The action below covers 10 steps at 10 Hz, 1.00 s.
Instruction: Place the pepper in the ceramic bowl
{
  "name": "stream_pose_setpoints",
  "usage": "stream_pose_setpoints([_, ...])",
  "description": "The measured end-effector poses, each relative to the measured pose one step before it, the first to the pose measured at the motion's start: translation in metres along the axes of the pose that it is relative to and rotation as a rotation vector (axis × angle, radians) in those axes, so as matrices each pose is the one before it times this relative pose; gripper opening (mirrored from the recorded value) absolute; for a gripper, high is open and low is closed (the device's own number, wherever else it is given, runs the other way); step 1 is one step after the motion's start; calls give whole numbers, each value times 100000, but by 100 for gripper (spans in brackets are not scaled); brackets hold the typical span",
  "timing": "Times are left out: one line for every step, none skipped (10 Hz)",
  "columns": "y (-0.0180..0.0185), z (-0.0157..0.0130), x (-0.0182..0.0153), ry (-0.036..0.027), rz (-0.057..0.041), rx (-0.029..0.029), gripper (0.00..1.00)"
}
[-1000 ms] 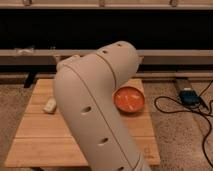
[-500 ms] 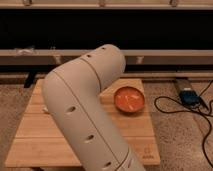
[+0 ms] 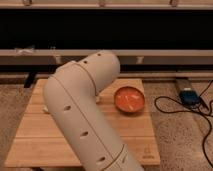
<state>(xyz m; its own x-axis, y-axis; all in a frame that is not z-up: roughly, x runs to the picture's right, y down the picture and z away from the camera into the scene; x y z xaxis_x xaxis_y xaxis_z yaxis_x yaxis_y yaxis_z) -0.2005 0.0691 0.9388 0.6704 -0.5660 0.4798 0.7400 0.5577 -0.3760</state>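
Dark panels crossed by pale horizontal rails (image 3: 160, 56) fill the background, above a speckled floor (image 3: 182, 142) and a light wooden desk (image 3: 27, 137).

Nothing of the end effector shows: it lies somewhere past the bulky white arm (image 3: 80, 112), so whether it is open, closed or gripping something cannot be told. The arm rises from the bottom edge, bends at a rounded elbow near the desk's far edge and covers most of the middle of the desk. Small dark holes dot its shell.

Just right of the arm's elbow sits the ceramic bowl (image 3: 130, 100), orange-red and glossy, upright on the desk's far right part, with a few pale specks inside. It stands apart from the arm. The pepper cannot be seen anywhere on the uncovered wood; it may be hidden behind the arm.

At the arm's left edge a small pale piece (image 3: 45, 107) peeks out on the desk, too little of it showing to name it. On the floor to the right of the desk lies a blue device (image 3: 189, 95).
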Motion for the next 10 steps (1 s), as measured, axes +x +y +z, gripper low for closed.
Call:
stream_pose_setpoints([284,179,75,-431,349,-2352,41])
stream_pose_setpoints([86,18,-153,-448,-108,-1239,30])
stream_pose_setpoints([-26,-434,-528,-1124,-194,486,20])
stream_pose_setpoints([138,-968,-267,-970,-364,1153,10])
stream_pose_setpoints([75,-1540,-558,-2034,31,1937,2])
stream_pose_setpoints([-67,-1228,-509,-1452,-131,1555,0])
stream_pose_setpoints([-95,-1428,-398,-1556,110,1874,0])
stream_pose_setpoints([-52,-2149,-192,-1889,565,2718,0])
stream_pose_setpoints([-86,-2594,-133,-1885,526,3182,0])
stream_pose_setpoints([-121,-1936,-166,-895,86,2261,0])
